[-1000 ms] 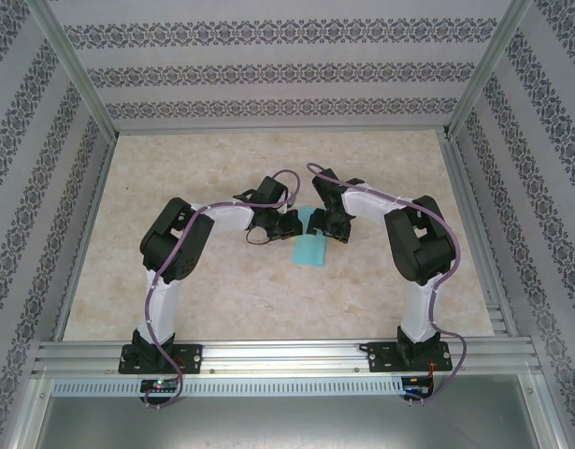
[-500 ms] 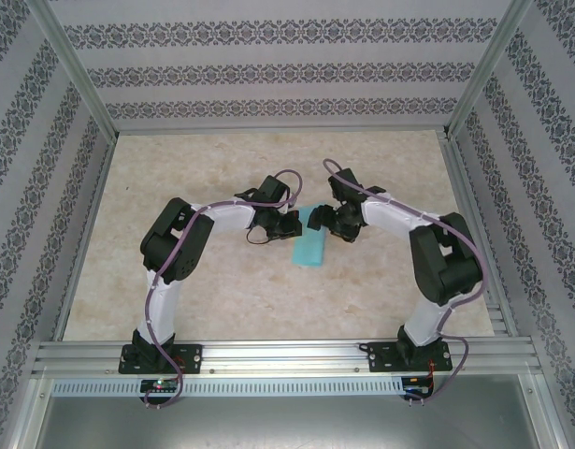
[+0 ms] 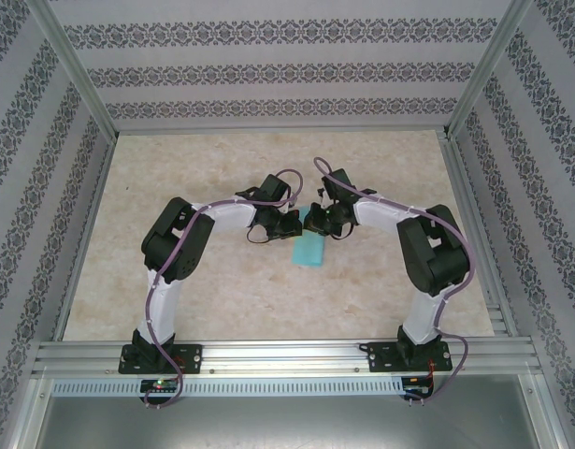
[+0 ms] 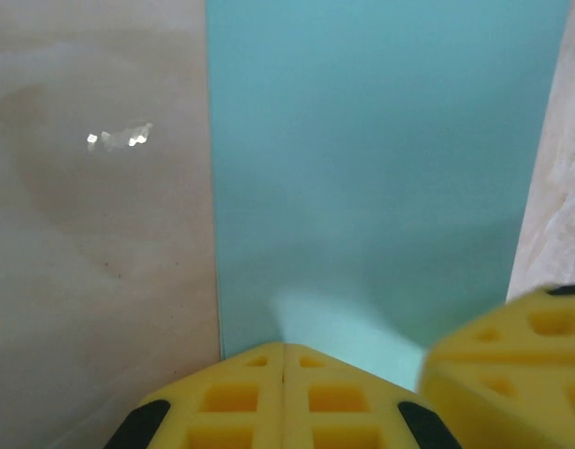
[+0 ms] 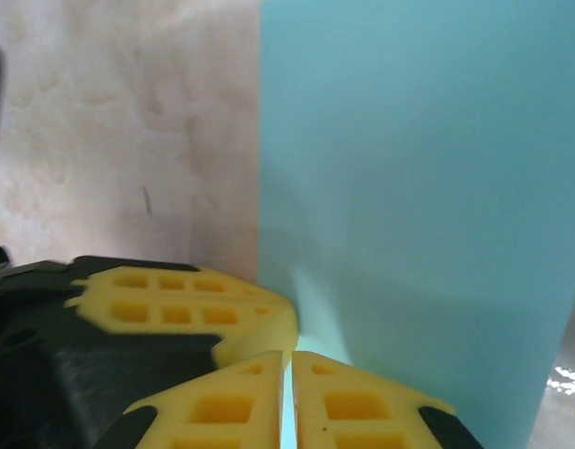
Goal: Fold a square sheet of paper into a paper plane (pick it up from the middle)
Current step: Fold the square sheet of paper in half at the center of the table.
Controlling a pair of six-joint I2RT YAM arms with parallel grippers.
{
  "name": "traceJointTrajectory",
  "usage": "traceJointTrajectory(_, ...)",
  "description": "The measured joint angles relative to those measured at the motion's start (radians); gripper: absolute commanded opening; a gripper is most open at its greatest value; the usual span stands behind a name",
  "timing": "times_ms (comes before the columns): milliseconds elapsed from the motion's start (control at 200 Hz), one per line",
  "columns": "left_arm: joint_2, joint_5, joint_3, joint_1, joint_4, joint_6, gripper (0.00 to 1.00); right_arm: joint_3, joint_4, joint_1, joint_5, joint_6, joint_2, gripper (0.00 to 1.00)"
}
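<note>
Right wrist view: right pincer (image 5: 289, 360) clamps the square sheet of paper (image 5: 409, 168); left pincer (image 4: 283, 351), just beside, pinches it too, over the tabletop (image 5: 128, 112).

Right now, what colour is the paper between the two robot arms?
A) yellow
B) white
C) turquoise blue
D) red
C: the sheet of paper is plainly turquoise blue against the pale table.

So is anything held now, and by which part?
Yes: the turquoise paper, pinched midway along its length by the left gripper and the right gripper, shut side by side.
</note>
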Motion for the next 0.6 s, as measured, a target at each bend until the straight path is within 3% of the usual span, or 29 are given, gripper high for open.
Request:
traceJointTrajectory(430,0.014,0.001,0.031,0.0,-0.042,0.003,0.03,-0.07,0.054,-0.054,-0.013,-0.018,0.024,0.12)
traceJointTrajectory(599,0.016,0.001,0.033,0.0,-0.048,0.005,0.02,-0.153,0.179,-0.094,-0.093,-0.035,0.008,0.14)
